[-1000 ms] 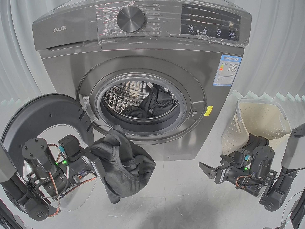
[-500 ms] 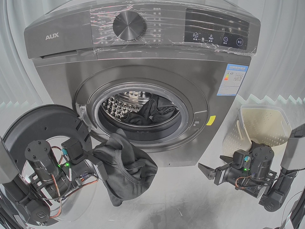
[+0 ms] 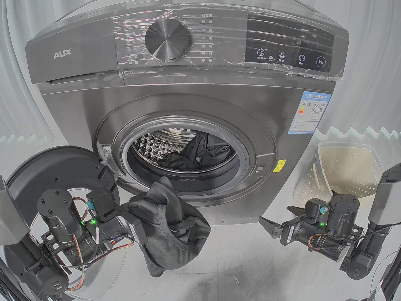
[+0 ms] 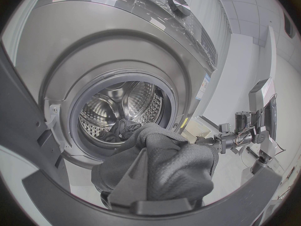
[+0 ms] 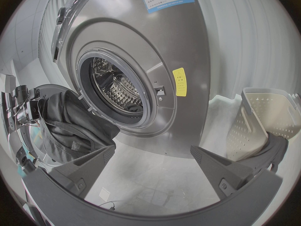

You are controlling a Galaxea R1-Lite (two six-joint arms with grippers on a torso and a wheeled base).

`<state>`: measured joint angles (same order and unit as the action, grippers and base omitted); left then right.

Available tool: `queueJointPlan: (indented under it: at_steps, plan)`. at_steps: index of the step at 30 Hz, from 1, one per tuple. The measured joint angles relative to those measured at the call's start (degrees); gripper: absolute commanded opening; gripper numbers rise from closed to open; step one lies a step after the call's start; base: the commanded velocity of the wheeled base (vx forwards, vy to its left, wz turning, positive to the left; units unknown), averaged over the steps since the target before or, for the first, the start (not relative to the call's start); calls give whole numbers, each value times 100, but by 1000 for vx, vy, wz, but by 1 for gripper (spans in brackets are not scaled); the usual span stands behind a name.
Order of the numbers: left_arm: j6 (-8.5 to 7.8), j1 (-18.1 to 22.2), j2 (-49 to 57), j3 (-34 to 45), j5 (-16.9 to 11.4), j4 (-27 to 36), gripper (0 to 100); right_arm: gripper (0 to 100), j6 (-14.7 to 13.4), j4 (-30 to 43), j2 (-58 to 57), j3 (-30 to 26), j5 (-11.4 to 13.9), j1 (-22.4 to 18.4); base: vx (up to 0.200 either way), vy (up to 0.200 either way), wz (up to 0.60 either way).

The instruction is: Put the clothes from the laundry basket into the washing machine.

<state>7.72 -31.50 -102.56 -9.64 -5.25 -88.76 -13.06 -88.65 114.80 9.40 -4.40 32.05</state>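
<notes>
The grey washing machine (image 3: 188, 88) stands with its round door (image 3: 54, 168) swung open to the left. A black garment (image 3: 200, 153) lies inside the drum (image 4: 125, 104). My left gripper (image 3: 135, 226) is shut on a dark grey garment (image 3: 171, 226) that hangs bunched just below and left of the drum opening. In the left wrist view the same garment (image 4: 175, 160) drapes over the fingers. At the lower right my right gripper (image 3: 273, 226) is open and holds nothing. Beside it is the cream laundry basket (image 3: 351, 164), with another dark garment (image 5: 272, 148) spilling over its rim.
The basket (image 5: 250, 123) stands apart from the machine's right side, close behind my right wrist. The open door sits right behind my left arm. Bare light floor (image 3: 246, 264) stretches between the two grippers in front of the machine.
The whole head picture has shifted: the machine now looks larger and lower, so the camera has moved closer. Both arms keep their pose, the left still holding the garment.
</notes>
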Motion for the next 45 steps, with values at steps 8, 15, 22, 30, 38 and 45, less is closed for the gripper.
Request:
queueJointPlan:
  at_steps: [8,15,22,30,38,45]
  plan:
    - [18,-110,-205,-312,0,5,0,100,-13,5,-39,-12,-9,152,0,0,0]
    - [-439,-184,-841,-992,24,7,0,100,-21,9,-77,-52,-16,284,0,0,0]
    - [-382,-249,-1565,-1980,13,7,0,100,-18,7,-116,-130,-22,411,0,0,0]
    - [-80,-260,-2461,-3235,380,27,0,100,-13,7,-177,-179,-24,510,0,0,0]
    - [-57,-72,-3140,-4419,591,569,0,100,-16,9,-196,-196,-27,540,0,0,0]
    - [-290,358,-3551,-5600,623,1289,0,100,-18,13,-184,-271,-27,549,0,0,0]
